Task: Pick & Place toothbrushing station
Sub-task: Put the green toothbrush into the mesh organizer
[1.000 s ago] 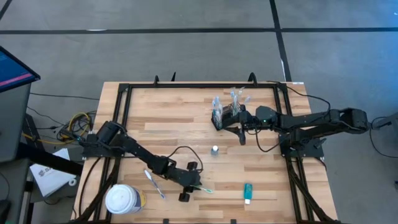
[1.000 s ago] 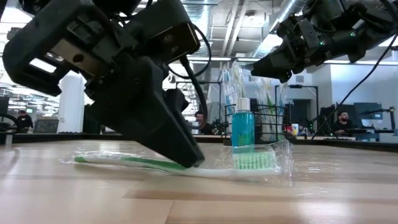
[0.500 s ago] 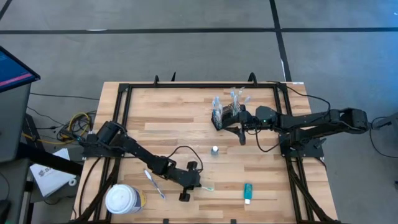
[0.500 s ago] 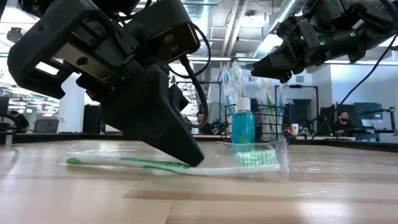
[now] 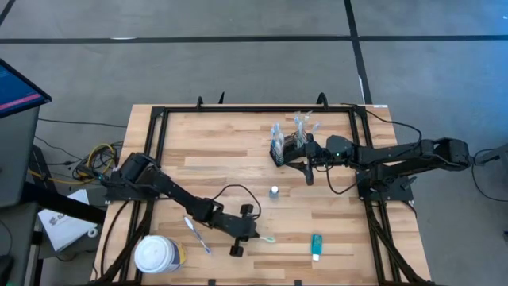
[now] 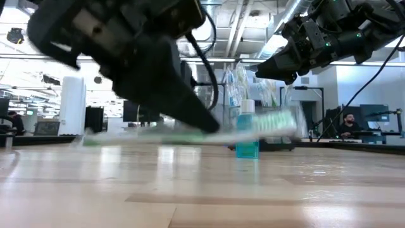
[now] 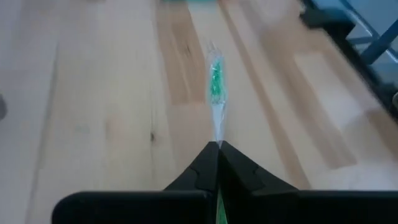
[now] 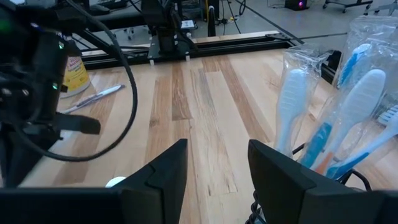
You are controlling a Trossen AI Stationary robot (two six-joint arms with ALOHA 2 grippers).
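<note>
My left gripper (image 7: 219, 147) is shut on a green toothbrush (image 6: 266, 123) in a clear wrapper, near the table's front edge (image 5: 266, 238). The black wire-mesh caddy (image 5: 284, 148) stands at the far right-centre with several wrapped toothbrushes (image 8: 348, 118) upright in it. My right gripper (image 8: 217, 163) hovers open just beside the caddy, on its right (image 5: 302, 159). A teal tube (image 5: 316, 246) lies flat near the front edge. A white and blue toothbrush (image 5: 197, 236) lies flat on the table left of my left gripper. My left gripper pinches the wrapped green toothbrush between its two fingers, towards the bristle end of its handle (image 7: 217, 134). The fingers slant down from the table's left and run roughly along the brush. The brush hangs about level, clear of the table, its bristle head (image 7: 216, 78) ahead of the fingertips.
A small teal bottle with a white cap (image 5: 274, 192) stands mid-table between the arms. A large white-lidded tub (image 5: 157, 254) sits at the front left corner. A black frame (image 5: 159, 119) runs round the tabletop. People and desks show in the room behind.
My left gripper has risen and taken the green toothbrush with it. The brush lay flat on the table a second ago and now hangs clear of it, about level. My right arm has kept still.
</note>
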